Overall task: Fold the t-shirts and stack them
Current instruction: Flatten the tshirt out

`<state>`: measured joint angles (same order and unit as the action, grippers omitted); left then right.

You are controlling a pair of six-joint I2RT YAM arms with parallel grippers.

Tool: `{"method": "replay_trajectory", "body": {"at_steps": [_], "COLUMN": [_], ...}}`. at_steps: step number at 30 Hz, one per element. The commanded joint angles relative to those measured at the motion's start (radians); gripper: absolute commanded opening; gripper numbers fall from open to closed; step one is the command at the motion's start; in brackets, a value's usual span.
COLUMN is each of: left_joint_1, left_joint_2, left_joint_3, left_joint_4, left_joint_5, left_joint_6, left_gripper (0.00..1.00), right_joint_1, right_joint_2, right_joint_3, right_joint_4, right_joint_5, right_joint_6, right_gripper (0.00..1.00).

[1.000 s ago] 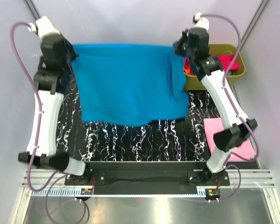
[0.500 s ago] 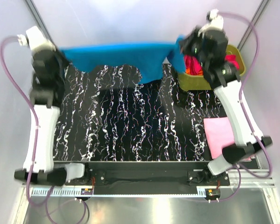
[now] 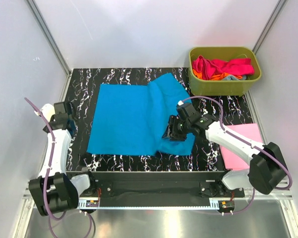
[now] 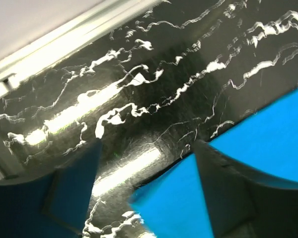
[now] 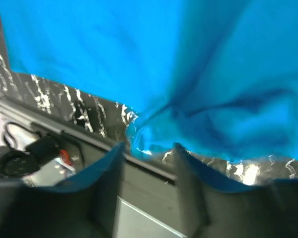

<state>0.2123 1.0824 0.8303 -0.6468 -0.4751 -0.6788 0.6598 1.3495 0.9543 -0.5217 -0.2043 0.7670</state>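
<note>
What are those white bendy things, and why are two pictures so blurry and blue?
They are robot arms, a left arm and a right arm. Each ends in a gripper, two fingers that pinch. One picture looks down from above. The other two come from small cameras on the wrists, so they are very close to the cloth. On the black table a blue shirt lies spread out. A pink shirt lies under the right arm, and a green tub at the back holds more shirts. The left gripper is off to the left of the blue shirt and the right gripper is above the shirt's right part, both open, holding nothing.
</note>
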Motion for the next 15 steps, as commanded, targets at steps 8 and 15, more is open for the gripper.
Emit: {"method": "replay_trajectory", "body": {"at_steps": [8,15], "left_joint_1": [0.013,-0.205], "left_joint_2": [0.106,0.237], "left_joint_3": [0.144,0.009], "left_joint_4": [0.054,0.271], "left_joint_5": [0.345,0.760], "left_joint_6": [-0.032,0.027], "left_gripper": [0.85,0.71], "right_joint_1": [-0.185,-0.282], "right_joint_2": [-0.150,-0.072], "right_joint_3": [-0.043,-0.026], "right_joint_4": [-0.006,-0.073], "right_joint_5": [-0.009,0.077], "right_joint_6": [-0.038,-0.090], "right_gripper": [0.68,0.65]}}
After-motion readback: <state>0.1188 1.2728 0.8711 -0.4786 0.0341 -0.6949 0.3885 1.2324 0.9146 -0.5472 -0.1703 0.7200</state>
